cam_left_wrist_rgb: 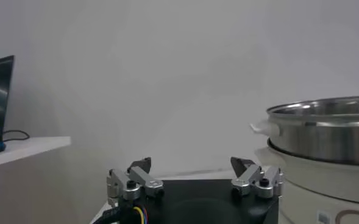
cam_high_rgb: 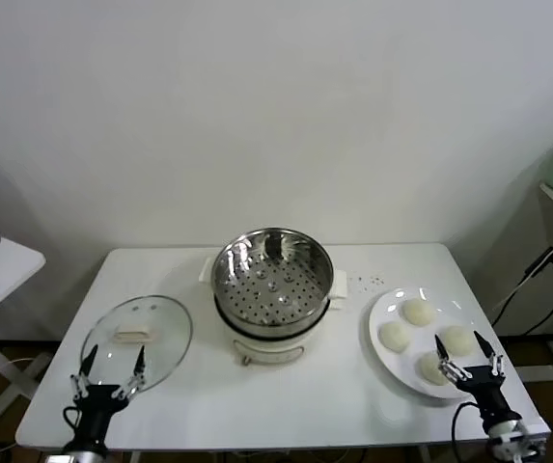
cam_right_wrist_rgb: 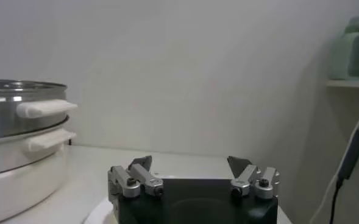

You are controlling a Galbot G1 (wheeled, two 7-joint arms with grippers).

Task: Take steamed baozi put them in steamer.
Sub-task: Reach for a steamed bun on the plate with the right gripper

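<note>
No readable text, label or number anywhere.

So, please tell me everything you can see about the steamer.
The steamer stands upright at the table's middle, between the glass lid on the robot's left and the plate on its right. It is a round, shiny steel pot on a white base with white side handles. Its top is open; the perforated tray inside holds nothing. Nothing touches it except the table. The lid lies flat apart from it, and neither tool is near it.
</note>
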